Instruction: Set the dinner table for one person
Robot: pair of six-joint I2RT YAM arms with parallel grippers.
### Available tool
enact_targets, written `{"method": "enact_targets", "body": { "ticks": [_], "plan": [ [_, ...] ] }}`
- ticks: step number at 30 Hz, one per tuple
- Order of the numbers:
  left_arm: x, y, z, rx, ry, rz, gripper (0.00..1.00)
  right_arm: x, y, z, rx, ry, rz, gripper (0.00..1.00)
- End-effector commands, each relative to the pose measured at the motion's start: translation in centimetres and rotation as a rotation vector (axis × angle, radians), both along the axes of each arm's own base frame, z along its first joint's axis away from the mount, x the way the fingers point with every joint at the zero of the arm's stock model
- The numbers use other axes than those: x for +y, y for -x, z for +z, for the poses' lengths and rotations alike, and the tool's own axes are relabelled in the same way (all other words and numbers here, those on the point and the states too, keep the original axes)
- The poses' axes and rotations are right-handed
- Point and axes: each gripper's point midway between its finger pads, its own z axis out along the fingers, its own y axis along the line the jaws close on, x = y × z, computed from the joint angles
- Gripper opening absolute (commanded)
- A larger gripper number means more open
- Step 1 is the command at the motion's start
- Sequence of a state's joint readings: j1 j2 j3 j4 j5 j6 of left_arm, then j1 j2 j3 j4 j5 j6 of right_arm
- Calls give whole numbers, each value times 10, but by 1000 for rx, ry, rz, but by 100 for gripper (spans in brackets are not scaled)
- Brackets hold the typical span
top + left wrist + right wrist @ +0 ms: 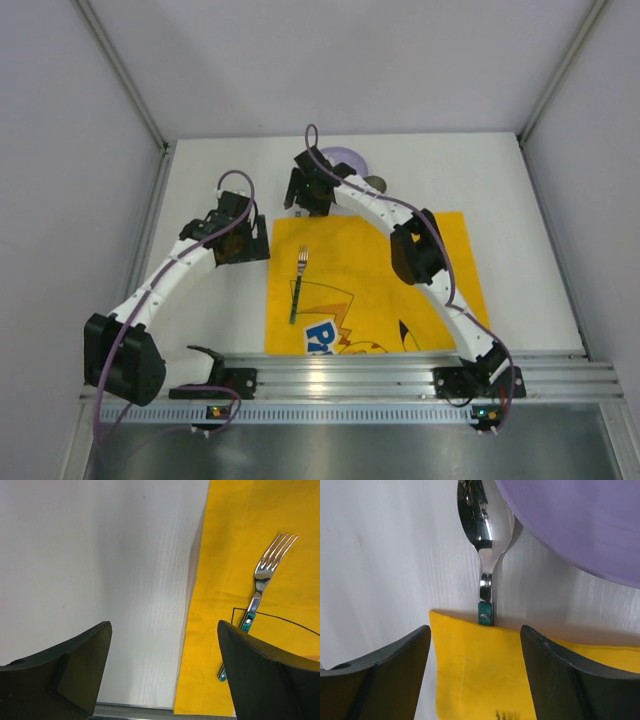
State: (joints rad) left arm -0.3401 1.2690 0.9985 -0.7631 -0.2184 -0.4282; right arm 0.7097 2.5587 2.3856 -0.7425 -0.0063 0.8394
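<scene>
The white dinner table (480, 180) carries a yellow printed placemat (380, 290). A fork (299, 283) with a green handle lies on the mat's left part. My left gripper (245, 245) is open and empty over the bare table (100, 555), just left of the mat's edge (220, 555); the fork (262, 577) lies to its right. My right gripper (305, 195) is open and empty above the mat's back left corner (480, 670). A spoon (482, 525) lies on the table (385, 555) beyond that corner, its handle end under the cloth, beside a purple plate (580, 520).
The purple plate (350, 158) sits at the back of the table, partly hidden by the right arm. A small grey round thing (377, 183) lies next to it. Grey walls close in the sides and back. A metal rail (400, 375) runs along the near edge.
</scene>
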Motion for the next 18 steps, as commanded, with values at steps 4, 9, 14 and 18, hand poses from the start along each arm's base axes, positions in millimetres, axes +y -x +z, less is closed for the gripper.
{"method": "enact_targets", "body": {
  "ticks": [4, 9, 14, 18],
  "plan": [
    [0, 7, 13, -10, 35, 14, 91, 22, -14, 7, -123, 15, -54, 65],
    [-2, 9, 12, -7, 46, 5, 91, 20, -9, -14, -89, 61, -62, 53],
    [-6, 5, 13, -16, 64, -5, 91, 6, 2, -43, -43, 161, -44, 39],
    [-7, 3, 13, -21, 73, -9, 91, 1, 5, -50, -48, 213, -36, 33]
  ]
}}
